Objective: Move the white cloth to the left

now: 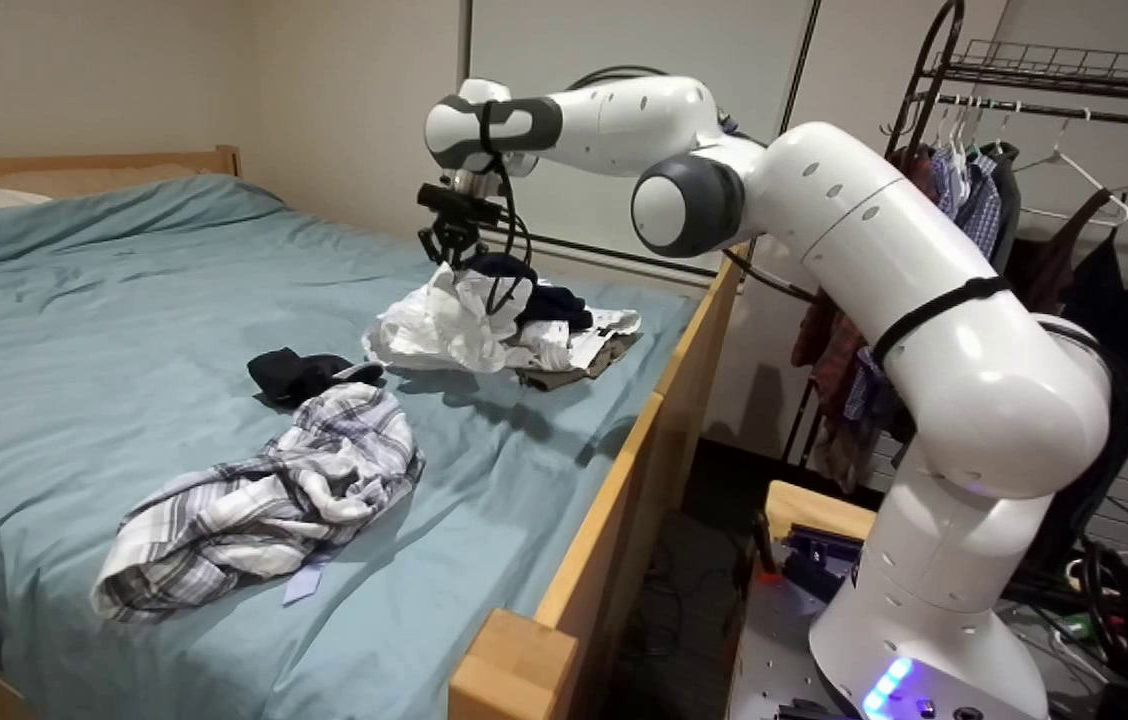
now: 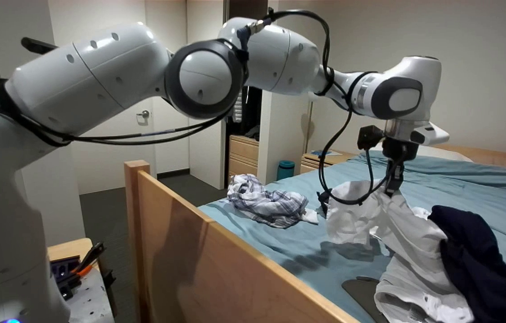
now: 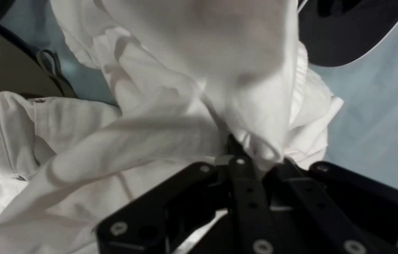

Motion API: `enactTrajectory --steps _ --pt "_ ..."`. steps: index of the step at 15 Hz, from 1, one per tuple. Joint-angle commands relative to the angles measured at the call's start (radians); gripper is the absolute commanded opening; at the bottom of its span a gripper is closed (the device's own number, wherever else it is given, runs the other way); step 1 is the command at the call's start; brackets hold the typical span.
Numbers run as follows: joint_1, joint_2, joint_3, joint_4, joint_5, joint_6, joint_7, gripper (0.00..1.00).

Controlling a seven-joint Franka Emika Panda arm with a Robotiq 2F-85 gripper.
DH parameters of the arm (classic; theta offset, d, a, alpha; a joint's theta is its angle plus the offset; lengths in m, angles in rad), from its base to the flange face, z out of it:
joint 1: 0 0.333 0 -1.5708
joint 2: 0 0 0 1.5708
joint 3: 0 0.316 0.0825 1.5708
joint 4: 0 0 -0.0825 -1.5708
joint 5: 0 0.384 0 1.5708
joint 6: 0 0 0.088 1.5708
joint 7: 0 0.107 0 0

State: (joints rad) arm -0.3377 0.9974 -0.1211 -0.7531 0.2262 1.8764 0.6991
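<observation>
Looks to me as if the grab is done: the tool (image 2: 392, 190) has its fingers (image 3: 251, 199) nearly together, a fold of the white cloth (image 2: 403, 222) nipped between them. The cloth hangs just below the tool, partly raised, with one end sloping down beside the navy garment (image 2: 477, 255); whether that end is free I can't tell. The plaid shirt (image 2: 271, 202) lies well apart from the tool. What's left, I'd judge, is carrying the cloth leftward and letting it go there.

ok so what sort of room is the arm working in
Most likely a bedroom: in the exterior views there's a bed with a headboard, hanging clothes and wooden drawers.
</observation>
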Motion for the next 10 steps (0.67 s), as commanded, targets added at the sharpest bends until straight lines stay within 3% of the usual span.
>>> enactTrajectory --steps 1,7,8,10 --pt "0.062 -0.17 0.007 -0.156 -0.039 -0.01 -0.14 0.07" --pt "0.137 -0.406 0.009 -0.403 -0.09 0.06 -0.398 0.07" --pt "0.136 -0.284 0.001 -0.244 -0.07 0.014 -0.298 0.07" --pt "0.142 -0.345 0.001 -0.311 -0.072 0.024 -0.351 0.07"
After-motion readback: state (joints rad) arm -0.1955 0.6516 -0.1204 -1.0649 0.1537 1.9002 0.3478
